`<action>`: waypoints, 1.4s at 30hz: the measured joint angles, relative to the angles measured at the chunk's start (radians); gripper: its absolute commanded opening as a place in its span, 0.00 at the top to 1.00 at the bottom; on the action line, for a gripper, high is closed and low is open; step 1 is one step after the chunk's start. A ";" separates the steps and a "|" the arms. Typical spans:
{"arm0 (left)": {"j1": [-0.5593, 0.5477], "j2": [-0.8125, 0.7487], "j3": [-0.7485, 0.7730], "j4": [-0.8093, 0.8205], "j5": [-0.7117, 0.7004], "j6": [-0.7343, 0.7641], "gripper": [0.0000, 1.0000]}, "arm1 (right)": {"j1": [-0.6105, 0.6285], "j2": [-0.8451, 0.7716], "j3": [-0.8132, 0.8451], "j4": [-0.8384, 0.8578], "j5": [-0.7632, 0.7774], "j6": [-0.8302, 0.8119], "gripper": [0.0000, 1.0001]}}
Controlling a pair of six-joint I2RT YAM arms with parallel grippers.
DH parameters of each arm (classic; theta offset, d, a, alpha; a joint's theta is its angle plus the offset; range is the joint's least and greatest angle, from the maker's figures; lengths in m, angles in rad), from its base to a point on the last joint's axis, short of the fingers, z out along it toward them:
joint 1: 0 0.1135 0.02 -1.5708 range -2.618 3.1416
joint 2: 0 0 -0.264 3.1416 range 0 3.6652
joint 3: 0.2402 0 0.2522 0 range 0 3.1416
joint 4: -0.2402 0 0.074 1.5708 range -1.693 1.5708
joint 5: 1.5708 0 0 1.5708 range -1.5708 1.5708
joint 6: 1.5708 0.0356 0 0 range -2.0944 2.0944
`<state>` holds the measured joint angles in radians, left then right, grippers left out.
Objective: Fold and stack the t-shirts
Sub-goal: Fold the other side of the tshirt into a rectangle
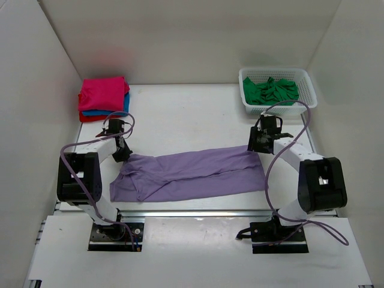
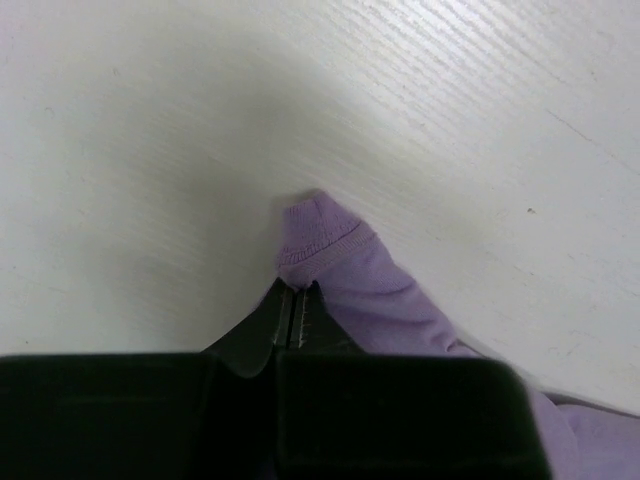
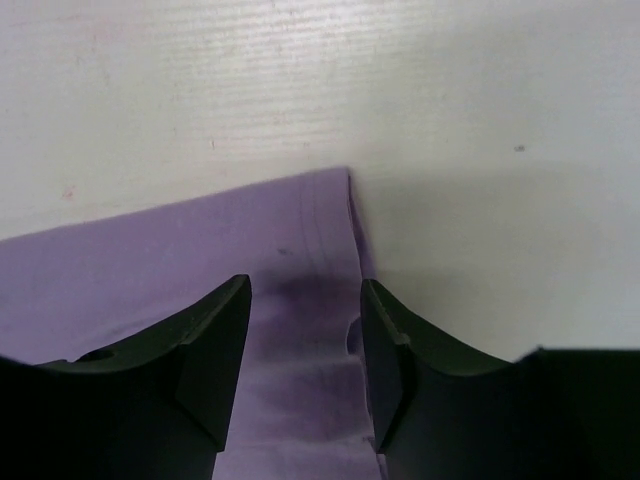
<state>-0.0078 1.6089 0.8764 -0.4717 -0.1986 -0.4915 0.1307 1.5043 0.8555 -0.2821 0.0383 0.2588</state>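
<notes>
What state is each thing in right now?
lilac t-shirt: folded lengthwise, lying flat.
left fingers: shut on a hemmed corner of the lilac t-shirt.
right fingers: open over its other end, gripping nothing.
folded stack: pink on top, blue and red beneath.
green t-shirt: crumpled in the basket.
white basket: upright.

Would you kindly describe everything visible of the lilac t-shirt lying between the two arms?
The lilac t-shirt is soft plain knit cloth, folded lengthwise into a long wrinkled band lying flat across the white table. The left gripper is shut on its hemmed left-end corner; the right gripper stands open over its far right corner, not gripping.
</notes>
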 measured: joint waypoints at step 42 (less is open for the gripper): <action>0.112 0.246 0.391 -0.029 0.071 0.056 0.41 | -0.062 0.268 0.261 -0.027 0.101 -0.042 0.68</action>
<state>0.1040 1.8549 1.2678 -0.5003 -0.1276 -0.4351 0.0689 1.7721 1.1164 -0.3088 0.1394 0.2165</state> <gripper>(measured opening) 0.482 0.274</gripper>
